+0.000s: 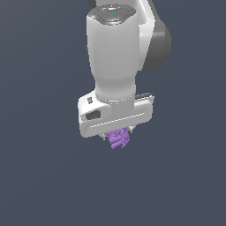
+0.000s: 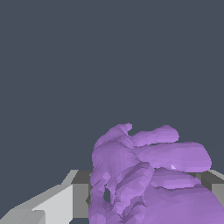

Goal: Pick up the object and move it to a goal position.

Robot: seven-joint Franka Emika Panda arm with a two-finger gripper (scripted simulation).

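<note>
A: Where's the object [image 1: 119, 138]?

B: Centre frame, lower middle, clamped under the gripper [image 1: 118, 134], which is closed around it.

A: Risk?

B: The lumpy ridges offer poor contact; I'd judge a quick move could let it slip out before any goal.

Plain grey backdrop [image 1: 39, 176] (possibly floor), featureless.
</note>
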